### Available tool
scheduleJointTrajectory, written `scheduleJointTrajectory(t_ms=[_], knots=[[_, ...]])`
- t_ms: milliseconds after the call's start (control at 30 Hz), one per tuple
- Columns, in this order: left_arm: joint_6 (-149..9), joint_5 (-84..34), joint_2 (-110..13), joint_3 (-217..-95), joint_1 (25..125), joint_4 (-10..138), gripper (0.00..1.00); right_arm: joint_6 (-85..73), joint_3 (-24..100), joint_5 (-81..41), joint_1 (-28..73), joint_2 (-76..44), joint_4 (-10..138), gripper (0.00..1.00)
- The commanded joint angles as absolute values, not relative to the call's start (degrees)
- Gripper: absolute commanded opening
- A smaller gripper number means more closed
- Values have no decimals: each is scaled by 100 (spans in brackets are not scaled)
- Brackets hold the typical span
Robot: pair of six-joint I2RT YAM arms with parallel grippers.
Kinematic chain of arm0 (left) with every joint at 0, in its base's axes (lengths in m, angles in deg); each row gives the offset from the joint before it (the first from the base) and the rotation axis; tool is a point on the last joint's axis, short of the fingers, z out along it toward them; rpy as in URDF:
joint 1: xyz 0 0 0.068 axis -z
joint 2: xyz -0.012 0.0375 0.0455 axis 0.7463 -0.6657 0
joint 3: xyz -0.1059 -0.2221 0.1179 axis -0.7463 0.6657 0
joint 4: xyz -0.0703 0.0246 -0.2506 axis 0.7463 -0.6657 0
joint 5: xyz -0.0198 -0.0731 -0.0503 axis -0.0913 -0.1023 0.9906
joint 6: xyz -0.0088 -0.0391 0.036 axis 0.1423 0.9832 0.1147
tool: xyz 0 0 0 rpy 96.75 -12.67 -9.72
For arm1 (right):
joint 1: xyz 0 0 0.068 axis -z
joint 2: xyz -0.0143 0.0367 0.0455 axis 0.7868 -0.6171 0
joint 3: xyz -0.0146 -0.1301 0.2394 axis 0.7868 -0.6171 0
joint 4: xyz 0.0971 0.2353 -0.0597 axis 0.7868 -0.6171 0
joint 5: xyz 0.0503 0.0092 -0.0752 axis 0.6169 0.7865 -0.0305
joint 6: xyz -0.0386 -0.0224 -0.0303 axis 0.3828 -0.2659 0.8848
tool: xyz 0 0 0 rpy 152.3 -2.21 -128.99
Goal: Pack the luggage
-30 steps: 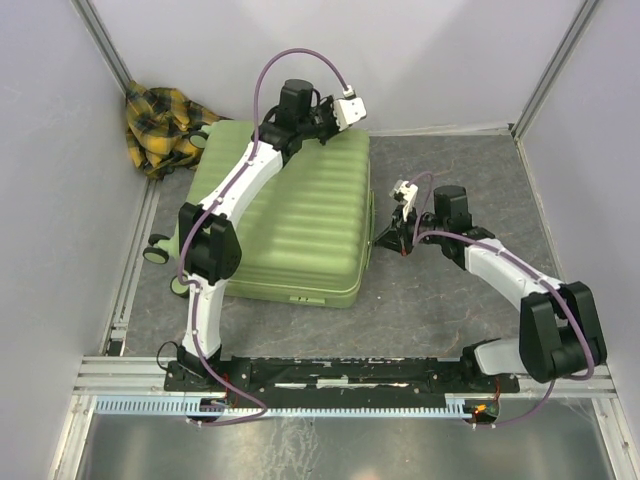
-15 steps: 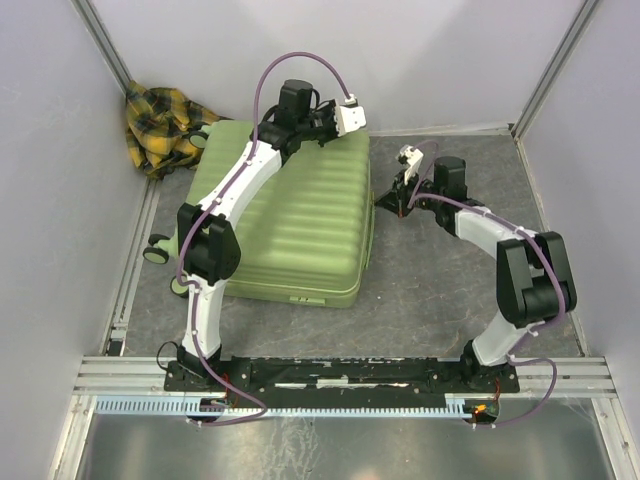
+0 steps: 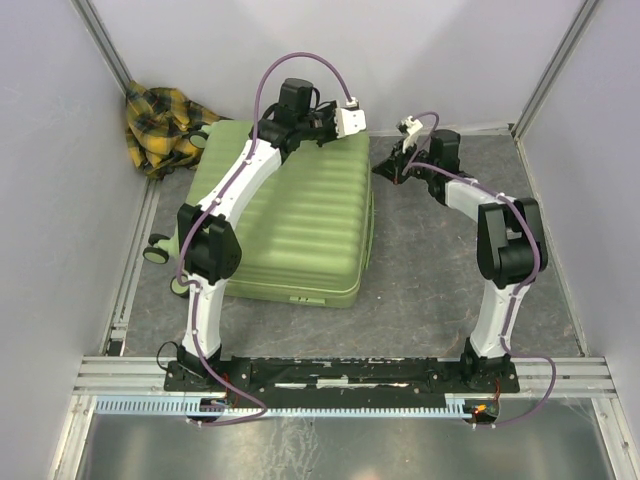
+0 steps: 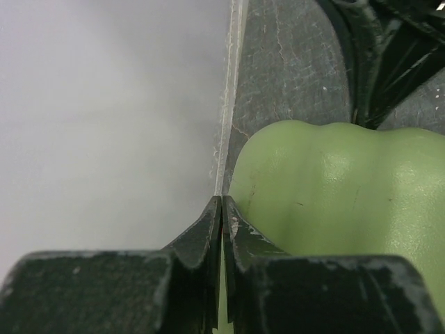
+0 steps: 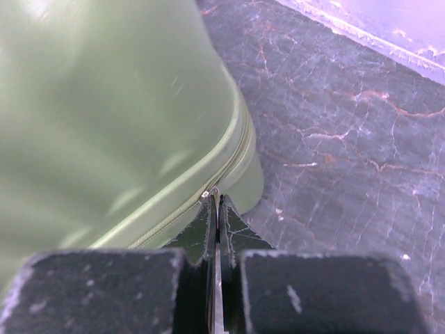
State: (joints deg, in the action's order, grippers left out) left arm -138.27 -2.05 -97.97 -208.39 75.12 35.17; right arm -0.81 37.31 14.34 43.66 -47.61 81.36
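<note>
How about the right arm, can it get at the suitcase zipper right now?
Probably yes: the right gripper, shut, sits right at the zipper on the suitcase corner, with nothing between.

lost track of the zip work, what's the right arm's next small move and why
Probably slide the right gripper along the zip seam, around the far right corner of the luggage. Its fingers are shut, tips right at the seam, where a small metal bit, maybe the pull, shows. The luggage lies closed with the plaid cloth outside it.

Top cam high, downward; both wrist cams close-up (shared: luggage (image 3: 310, 230) far-right corner).
</note>
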Motion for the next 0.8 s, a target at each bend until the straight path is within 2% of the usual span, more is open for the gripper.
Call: scheduleJointTrajectory(t_ms=[0,333,467,500,600,633,667,700,767], knots=[[-13809,233,-10452,-20447,7673,724,9,-40,4647,591,4622,-5295,8833,2],[-14024,406,-10615,-20671,7667,245,8,-572,5657,585,4565,-6163,9464,2],[-12841,674,-10566,-21203,7506,555,12,-613,5342,719,4556,-5924,9526,2],[-12284,726,-10455,-21341,7403,787,18,-555,5197,750,4561,-5821,9524,2],[-10547,628,-9729,-21080,6961,1835,48,-422,4839,893,4565,-5555,9482,2],[-10013,596,-9423,-20799,6751,2260,65,-377,4740,945,4562,-5496,9465,2],[-9431,528,-9066,-20415,6392,2727,74,-345,4659,986,4557,-5449,9445,2],[-8961,510,-8777,-20077,6083,3090,83,-310,4617,1019,4563,-5412,9392,2],[-8263,427,-8272,-19419,5440,3561,92,-239,4550,1072,4562,-5351,9286,2]])
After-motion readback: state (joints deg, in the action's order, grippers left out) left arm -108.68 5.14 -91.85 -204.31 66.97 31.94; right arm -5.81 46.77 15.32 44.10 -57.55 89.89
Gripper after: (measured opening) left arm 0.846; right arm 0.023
